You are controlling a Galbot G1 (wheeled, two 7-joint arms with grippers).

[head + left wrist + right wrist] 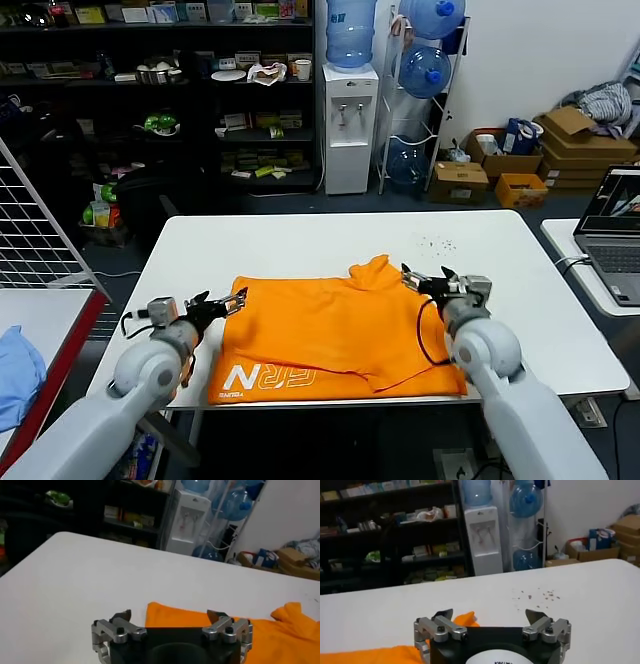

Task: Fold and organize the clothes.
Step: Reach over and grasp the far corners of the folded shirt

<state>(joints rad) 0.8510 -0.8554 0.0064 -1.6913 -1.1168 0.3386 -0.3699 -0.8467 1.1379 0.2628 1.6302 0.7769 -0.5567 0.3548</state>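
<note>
The clothes are one bright orange T-shirt (330, 335) lying folded on the white table (300, 245), white lettering near its front left corner. My left gripper (222, 302) hovers at the shirt's left edge, open, nothing between its fingers. My right gripper (425, 279) sits at the shirt's far right corner by a raised sleeve, open and empty too. In the left wrist view the shirt (200, 620) lies just beyond the open left gripper (170, 616). From the right wrist, an orange tip of the shirt (462, 621) shows by one finger of the right gripper (490, 615).
A light blue cloth (18, 370) lies on a side table at the left beside a wire grid. A laptop (612, 235) stands on another table at the right. Small dark specks (437, 244) dot the table behind the shirt. Shelves and a water dispenser (348, 125) stand behind.
</note>
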